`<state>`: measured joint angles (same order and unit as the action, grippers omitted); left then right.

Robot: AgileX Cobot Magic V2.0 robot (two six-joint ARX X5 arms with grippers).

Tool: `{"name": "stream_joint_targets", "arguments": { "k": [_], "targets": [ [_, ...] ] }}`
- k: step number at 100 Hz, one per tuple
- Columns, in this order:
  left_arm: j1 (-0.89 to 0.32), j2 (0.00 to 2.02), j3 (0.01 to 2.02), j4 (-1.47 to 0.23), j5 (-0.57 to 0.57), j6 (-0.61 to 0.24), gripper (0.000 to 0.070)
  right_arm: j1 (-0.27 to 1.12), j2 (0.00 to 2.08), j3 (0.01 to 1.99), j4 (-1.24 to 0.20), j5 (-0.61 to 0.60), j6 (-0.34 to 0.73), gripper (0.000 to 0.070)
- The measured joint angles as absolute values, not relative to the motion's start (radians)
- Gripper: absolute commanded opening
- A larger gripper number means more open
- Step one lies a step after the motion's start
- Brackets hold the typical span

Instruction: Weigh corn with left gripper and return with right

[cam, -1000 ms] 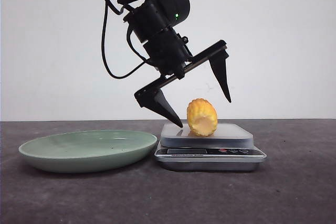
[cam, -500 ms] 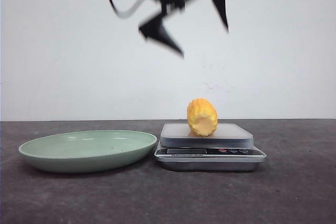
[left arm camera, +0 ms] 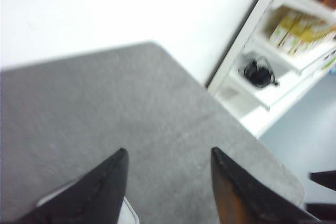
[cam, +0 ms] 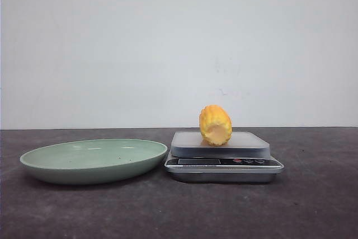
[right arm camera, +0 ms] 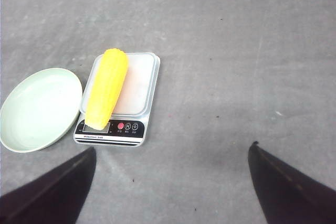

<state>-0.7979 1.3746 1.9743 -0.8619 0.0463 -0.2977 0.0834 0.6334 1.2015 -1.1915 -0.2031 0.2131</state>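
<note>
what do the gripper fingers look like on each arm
Only the fingers show, in the wrist views. The left gripper has two black fingers tapering to blunt points, their surface matte and slightly scuffed. The right gripper has similar black, wedge-shaped fingers. No cables, markings or arm bodies show.

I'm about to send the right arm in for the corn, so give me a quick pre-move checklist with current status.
1. Corn resting on the scale platform: ok.
2. Left gripper clear of the scale, jaws apart, nothing held: ok.
3. Right gripper open and empty: ok.
4. Space above the corn free in the front view: ok.
5. Green plate beside the scale, nothing in it: ok.
6. Scale reading: cannot tell, the corn overhangs the display.
</note>
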Motion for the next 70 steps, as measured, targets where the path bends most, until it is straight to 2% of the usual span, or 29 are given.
{"name": "stream_joint_targets", "arguments": {
  "k": [8, 22, 42, 55, 70],
  "targets": [
    [-0.802, 1.294, 1.976, -0.91, 0.017, -0.293, 0.0256, 0.083, 0.633, 1.201, -1.187, -0.215, 0.208, 0.0585],
    [-0.803, 1.166, 1.978, -1.059, -0.063, -0.28, 0.0188, 0.083, 0.633, 1.201, -1.186, -0.217, 0.185, 0.0584],
    [-0.803, 1.008, 1.978, -1.301, -0.134, -0.28, 0.0188, 0.083, 0.633, 1.201, -1.171, -0.246, 0.161, 0.0584],
    [-0.803, 0.897, 1.978, -1.393, -0.171, -0.281, 0.0188, 0.083, 0.633, 1.201, -1.103, -0.349, 0.165, 0.0584],
    [-0.803, 0.788, 1.985, -1.418, -0.226, -0.301, 0.0188, 0.083, 0.634, 1.201, -0.953, -0.485, 0.182, 0.0584]
  ]
}}
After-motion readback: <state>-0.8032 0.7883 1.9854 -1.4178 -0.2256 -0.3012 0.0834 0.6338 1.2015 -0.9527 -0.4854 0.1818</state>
